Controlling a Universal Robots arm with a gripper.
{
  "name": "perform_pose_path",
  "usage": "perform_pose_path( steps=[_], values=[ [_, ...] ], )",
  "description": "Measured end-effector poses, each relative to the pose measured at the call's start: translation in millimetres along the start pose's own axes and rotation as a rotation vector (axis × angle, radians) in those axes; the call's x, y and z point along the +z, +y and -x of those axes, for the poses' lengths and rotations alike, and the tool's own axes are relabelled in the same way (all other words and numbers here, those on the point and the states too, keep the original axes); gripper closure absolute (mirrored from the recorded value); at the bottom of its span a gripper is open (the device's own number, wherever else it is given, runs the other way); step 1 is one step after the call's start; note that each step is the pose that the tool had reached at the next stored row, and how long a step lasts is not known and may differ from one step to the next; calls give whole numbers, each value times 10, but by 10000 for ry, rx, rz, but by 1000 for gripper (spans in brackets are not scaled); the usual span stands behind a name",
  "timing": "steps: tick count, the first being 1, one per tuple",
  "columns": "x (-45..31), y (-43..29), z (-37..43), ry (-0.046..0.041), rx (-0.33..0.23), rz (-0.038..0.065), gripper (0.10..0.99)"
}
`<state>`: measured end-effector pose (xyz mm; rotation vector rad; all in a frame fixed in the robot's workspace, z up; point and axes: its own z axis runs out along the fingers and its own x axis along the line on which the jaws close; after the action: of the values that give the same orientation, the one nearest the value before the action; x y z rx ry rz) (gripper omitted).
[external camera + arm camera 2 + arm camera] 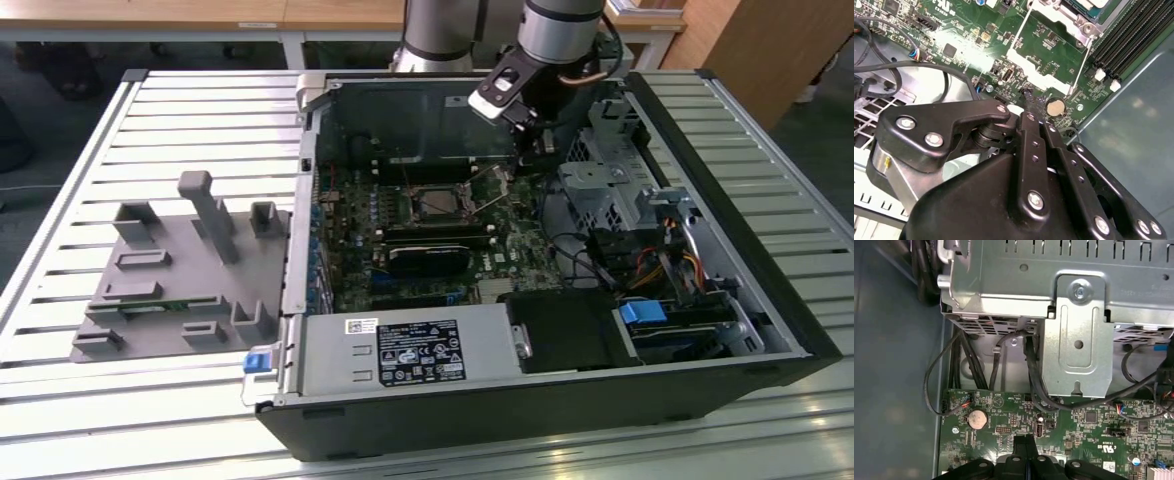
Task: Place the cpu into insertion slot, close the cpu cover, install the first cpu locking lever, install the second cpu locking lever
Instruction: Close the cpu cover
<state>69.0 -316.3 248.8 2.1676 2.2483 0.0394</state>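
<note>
Nearest your lens in the first wrist view, the claw point(1024, 442) shows two matt black fingers pressed together, closed on nothing visible. Its tips hang over the green circuit board point(1074, 425), near a round silver coin cell point(977, 418). A folded, perforated sheet-metal cage point(1079, 340) with black cables lies beyond.

In the exterior view, the arm drops steeply into the open black computer case point(561, 410), which stands on the slatted metal desk point(200, 110). The insertion slot point(434, 205), a dark square with a thin silver rim, lies mid-board, apart from the claw on the exterior view's left. You cannot tell whether the cpu is seated.

The second wrist view adds two thin wire levers point(1081, 65), raised off the board.
</note>
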Motion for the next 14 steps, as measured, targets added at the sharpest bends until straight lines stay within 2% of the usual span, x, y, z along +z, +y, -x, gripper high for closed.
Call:
perform_pose_path(
  steps=[4, 14],
  values=[
    [32, 10, -13, 3, -18, -54, 980],
    [105, 15, -22, 2, -35, -76, 980]
  ],
)
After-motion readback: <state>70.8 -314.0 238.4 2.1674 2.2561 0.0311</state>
